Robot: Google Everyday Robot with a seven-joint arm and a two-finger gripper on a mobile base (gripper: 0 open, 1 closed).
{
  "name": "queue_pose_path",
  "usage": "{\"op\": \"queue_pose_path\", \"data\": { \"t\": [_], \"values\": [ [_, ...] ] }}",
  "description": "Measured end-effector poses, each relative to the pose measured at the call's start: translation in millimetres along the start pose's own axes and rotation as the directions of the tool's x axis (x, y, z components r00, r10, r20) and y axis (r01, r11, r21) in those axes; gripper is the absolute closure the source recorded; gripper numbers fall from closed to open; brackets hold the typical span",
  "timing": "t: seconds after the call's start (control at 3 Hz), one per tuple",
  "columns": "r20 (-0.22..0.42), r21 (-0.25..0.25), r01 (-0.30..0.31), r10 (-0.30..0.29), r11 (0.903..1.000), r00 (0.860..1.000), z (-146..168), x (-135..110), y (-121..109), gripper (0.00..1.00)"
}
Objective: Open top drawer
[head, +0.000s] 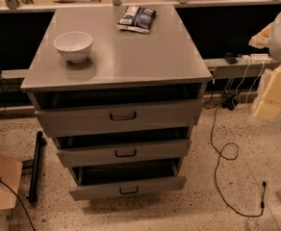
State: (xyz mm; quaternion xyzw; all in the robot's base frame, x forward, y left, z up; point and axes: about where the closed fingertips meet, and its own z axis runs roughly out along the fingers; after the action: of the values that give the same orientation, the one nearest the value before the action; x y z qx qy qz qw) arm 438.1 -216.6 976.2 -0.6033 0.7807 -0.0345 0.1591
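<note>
The top drawer (119,118) is the widest gray front of the cabinet, just under the gray top (131,57). Its small dark loop handle (122,116) sits at the centre. A dark gap shows above its front, so it stands a little way out. Two narrower gray drawers sit below it, the middle drawer (123,153) and the bottom drawer (127,189); both also stand out, the bottom one furthest. My gripper (271,93) is at the right edge of the view, a pale blocky shape well to the right of the cabinet, touching nothing.
A white bowl (73,45) and a dark snack bag (137,19) lie on the cabinet top. A black cable (220,148) loops on the speckled floor at the right. A black bar (34,165) and a cardboard box (1,184) lie at the left.
</note>
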Motion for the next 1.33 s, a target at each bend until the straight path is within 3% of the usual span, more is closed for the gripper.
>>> {"op": "queue_pose_path", "data": {
  "t": [0.67, 1.0, 1.33],
  "values": [
    [0.037, 0.017, 0.033, -0.033, 0.9993, 0.999, 13.0, -12.8, 1.0, 0.00],
    [0.121, 0.016, 0.046, -0.047, 0.9988, 0.992, 45.3, -30.5, 4.4, 0.00],
    [0.231, 0.024, 0.041, -0.046, 0.9989, 0.972, 86.2, -49.4, 3.1, 0.00]
  ]
}}
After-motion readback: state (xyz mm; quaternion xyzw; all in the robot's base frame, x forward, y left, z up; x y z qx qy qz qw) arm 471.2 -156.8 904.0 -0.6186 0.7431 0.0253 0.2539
